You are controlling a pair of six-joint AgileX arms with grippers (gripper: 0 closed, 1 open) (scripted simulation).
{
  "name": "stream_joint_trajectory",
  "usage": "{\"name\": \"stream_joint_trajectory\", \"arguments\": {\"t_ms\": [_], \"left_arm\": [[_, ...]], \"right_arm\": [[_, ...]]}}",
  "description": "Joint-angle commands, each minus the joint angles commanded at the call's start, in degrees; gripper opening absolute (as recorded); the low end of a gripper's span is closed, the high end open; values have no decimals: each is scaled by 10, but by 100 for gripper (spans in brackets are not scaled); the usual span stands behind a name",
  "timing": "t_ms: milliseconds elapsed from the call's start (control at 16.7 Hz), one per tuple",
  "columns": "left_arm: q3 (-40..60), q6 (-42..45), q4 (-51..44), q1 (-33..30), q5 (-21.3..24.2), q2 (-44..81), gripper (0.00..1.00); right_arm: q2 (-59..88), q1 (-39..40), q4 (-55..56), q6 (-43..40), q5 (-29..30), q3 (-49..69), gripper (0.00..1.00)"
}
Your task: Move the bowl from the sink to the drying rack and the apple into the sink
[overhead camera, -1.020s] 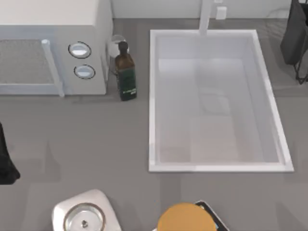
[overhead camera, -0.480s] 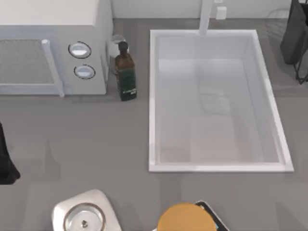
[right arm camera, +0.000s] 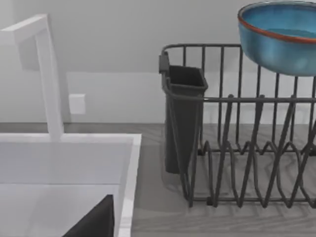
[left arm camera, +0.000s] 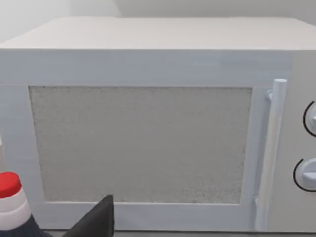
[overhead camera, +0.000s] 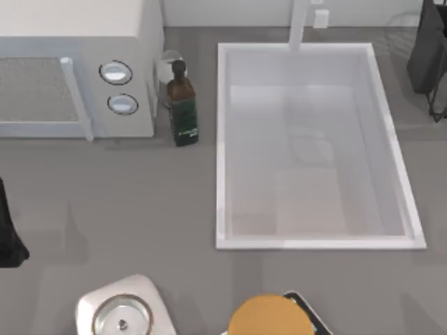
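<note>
a grey countertop [overhead camera: 140,202] runs under everything, with a pale wall behind it. from above, the sink [overhead camera: 223,139] sits right of centre, its basin bare and its white tap post [overhead camera: 299,24] rising at the far rim. to the left stands a white microwave [overhead camera: 77,70] with two round knobs, and a dark green bottle [overhead camera: 181,105] stands between it and the sink, just beside the microwave's corner. at the near edge there is a small shiny metal dish on a white base [overhead camera: 122,314] and, to its right, a larger orange-yellow round thing [overhead camera: 269,317]. a dark part of the left arm [overhead camera: 8,230] shows at the left edge, and part of the dark drying rack at the top right corner; from here i cannot tell how either gripper's jaws stand.

the left wrist view faces the microwave door [left arm camera: 140,143] square on, with its upright handle [left arm camera: 269,158] and the edges of the knobs. a red-capped bottle top [left arm camera: 9,197] pokes in at a corner, and a dark wedge of the gripper [left arm camera: 96,219] is there too, jaws unreadable.

the right wrist view looks across the sink's corner [right arm camera: 69,163] and tap post toward the dark wire drying rack [right arm camera: 247,148] with its cutlery holder [right arm camera: 180,113]. the bowl [right arm camera: 279,37] rests on the rack, blue with a red rim. another dark wedge of gripper [right arm camera: 94,219] shows low down; i cannot tell its jaw state.
</note>
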Motion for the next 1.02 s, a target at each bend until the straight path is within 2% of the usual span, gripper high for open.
{"name": "stream_joint_trajectory", "arguments": {"t_ms": [300, 1020], "left_arm": [[0, 0, 0, 0, 0, 0, 100], [0, 0, 0, 0, 0, 0, 100]], "right_arm": [[116, -31, -83, -25, -1, 82, 100], [676, -160, -448, -166, -17, 453, 100]]}}
